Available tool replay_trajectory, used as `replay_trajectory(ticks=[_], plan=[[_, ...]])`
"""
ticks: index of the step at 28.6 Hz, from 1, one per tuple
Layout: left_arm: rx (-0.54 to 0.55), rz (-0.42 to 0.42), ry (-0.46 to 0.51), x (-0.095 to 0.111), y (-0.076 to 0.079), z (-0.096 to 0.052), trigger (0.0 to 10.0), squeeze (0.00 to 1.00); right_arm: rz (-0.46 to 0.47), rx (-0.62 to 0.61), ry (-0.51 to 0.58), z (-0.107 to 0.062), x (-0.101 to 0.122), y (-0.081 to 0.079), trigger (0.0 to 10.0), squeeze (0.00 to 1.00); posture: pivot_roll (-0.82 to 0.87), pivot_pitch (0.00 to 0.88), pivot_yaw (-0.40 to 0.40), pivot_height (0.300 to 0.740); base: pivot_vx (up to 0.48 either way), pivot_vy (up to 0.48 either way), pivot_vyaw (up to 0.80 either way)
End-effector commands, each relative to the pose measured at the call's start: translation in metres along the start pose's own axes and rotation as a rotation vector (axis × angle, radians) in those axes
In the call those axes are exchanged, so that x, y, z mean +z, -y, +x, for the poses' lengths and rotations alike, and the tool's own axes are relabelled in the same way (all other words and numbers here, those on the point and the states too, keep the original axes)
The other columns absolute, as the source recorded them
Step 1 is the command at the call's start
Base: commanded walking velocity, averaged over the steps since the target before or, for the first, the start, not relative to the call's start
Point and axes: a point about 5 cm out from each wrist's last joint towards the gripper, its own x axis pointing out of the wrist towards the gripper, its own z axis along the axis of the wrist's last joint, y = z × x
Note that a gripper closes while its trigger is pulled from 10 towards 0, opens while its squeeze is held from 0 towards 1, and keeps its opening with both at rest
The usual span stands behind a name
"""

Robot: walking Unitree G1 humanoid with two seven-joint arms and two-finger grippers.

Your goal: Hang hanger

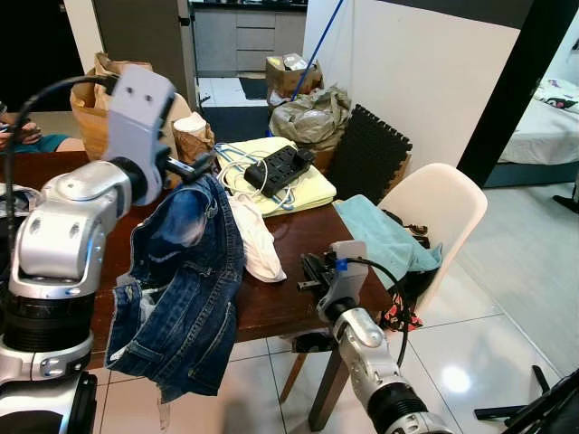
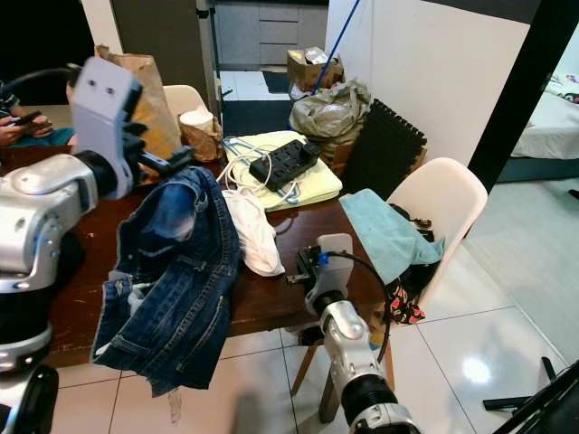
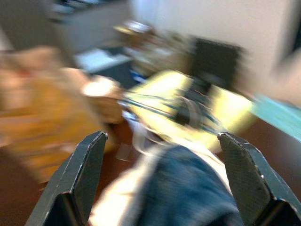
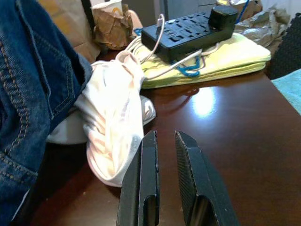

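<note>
Left gripper (image 1: 201, 166) is raised over the far left part of the dark wooden table (image 1: 298, 226), its fingers (image 3: 82, 174) spread wide. The denim shorts hang from right at their tips and drape down past the near table edge. Whether the fingers actually grip the shorts, or a hanger inside them, cannot be told; the left wrist view is blurred and shows blue cloth between the fingers. No hanger can be made out.

Right gripper (image 1: 312, 268) sits low at the near right edge of the table, fingers (image 4: 148, 188) almost closed with a thin gap between them, holding nothing.

White garment (image 1: 255, 237) lies crumpled on the table just right of the shorts, touching them. Beyond it, a folded yellow cloth (image 1: 308, 188) carries a black power strip (image 1: 279, 166) with white and blue cables. Teal cloth (image 1: 384, 237) drapes over a white chair (image 1: 443, 206) at the right end of the table. Brown paper bags (image 1: 99, 113) stand at the far left. A person's hand (image 2: 20, 122) holding a phone shows at the far left edge.
</note>
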Motion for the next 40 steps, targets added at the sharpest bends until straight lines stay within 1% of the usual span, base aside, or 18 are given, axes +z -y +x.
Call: replay_trajectory(ticks=[1,2,3,6,7,10,13,17,21,39,40], plan=[[0.161,0.015,0.014,-0.003,-0.015,-0.006,10.0,0.0,0.014,-0.019,0.035,-0.001,0.005,0.002,10.0,0.0,0.08,0.0,-0.077,0.74,0.0,0.0,0.0],[0.161,0.015,0.014,-0.003,-0.015,-0.006,10.0,0.0,0.014,-0.019,0.035,-0.001,0.005,0.002,10.0,0.0,0.08,0.0,-0.077,0.74,0.0,0.0,0.0],[0.273,0.053,0.04,-0.004,-0.023,-0.012,10.0,0.0,0.018,-0.013,0.047,0.001,0.008,0.003,10.0,0.0,0.08,0.0,-0.081,0.74,0.0,0.0,0.0],[0.294,0.053,0.041,-0.005,-0.023,-0.014,10.0,0.0,0.019,-0.006,0.049,0.001,0.009,0.002,10.0,0.0,0.08,0.0,-0.08,0.74,0.0,0.0,0.0],[0.3,0.066,0.032,-0.008,-0.022,-0.016,10.0,0.0,0.015,0.0,0.051,0.002,0.01,0.002,10.0,0.0,0.08,0.0,-0.082,0.74,0.0,0.0,0.0],[0.29,0.092,0.015,-0.012,-0.017,-0.018,10.0,0.0,0.013,0.007,0.054,0.004,0.012,0.001,10.0,0.0,0.08,0.0,-0.085,0.74,0.0,0.0,0.0],[0.288,0.093,0.014,-0.012,-0.015,-0.018,10.0,0.0,0.016,0.008,0.055,0.004,0.013,0.002,10.0,0.0,0.08,0.0,-0.085,0.74,0.0,0.0,0.0],[0.279,0.089,0.024,-0.011,-0.011,-0.017,10.0,0.0,0.015,0.006,0.053,0.004,0.013,0.002,10.0,0.0,0.08,0.0,-0.085,0.74,0.0,0.407,0.0],[0.265,0.092,0.055,-0.007,-0.006,-0.017,10.0,0.0,0.018,0.001,0.05,0.004,0.012,0.002,10.0,0.0,0.08,0.0,-0.084,0.74,0.0,0.48,0.0],[0.278,0.118,0.048,-0.003,-0.011,-0.021,10.0,0.0,0.028,0.011,0.035,0.002,0.007,-0.001,10.0,0.0,0.09,0.0,-0.088,0.74,0.0,0.48,0.0],[0.275,0.103,0.038,-0.004,-0.012,-0.022,10.0,0.0,0.029,0.011,0.034,0.003,0.007,-0.002,10.0,0.0,0.1,0.0,-0.087,0.74,0.0,0.319,0.0]])
